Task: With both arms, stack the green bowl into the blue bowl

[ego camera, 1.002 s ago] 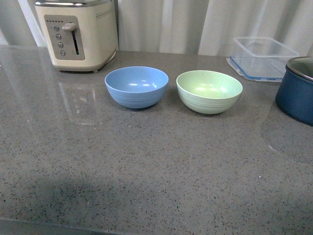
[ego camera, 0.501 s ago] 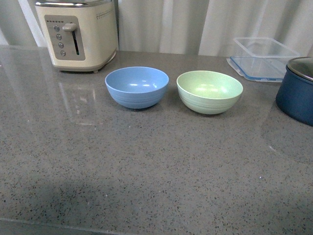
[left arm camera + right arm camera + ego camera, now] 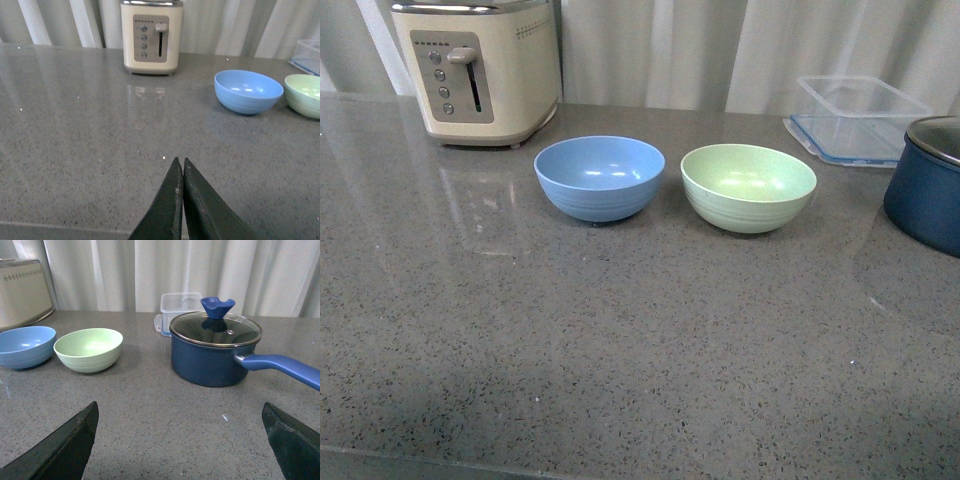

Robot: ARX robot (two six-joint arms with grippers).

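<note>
The pale green bowl (image 3: 748, 186) and the light blue bowl (image 3: 600, 176) sit upright side by side on the grey counter, the blue one to the left, a small gap between them. Both are empty. Neither arm shows in the front view. In the left wrist view my left gripper (image 3: 180, 161) is shut and empty, well short of the blue bowl (image 3: 248, 91) and green bowl (image 3: 304, 95). In the right wrist view my right gripper (image 3: 180, 407) is wide open and empty, short of the green bowl (image 3: 88, 349) and blue bowl (image 3: 25, 346).
A cream toaster (image 3: 480, 70) stands at the back left. A clear plastic container (image 3: 857, 115) sits at the back right. A dark navy pot with a glass lid (image 3: 930, 180) stands at the right edge; its long handle (image 3: 282, 367) points toward my right gripper's side.
</note>
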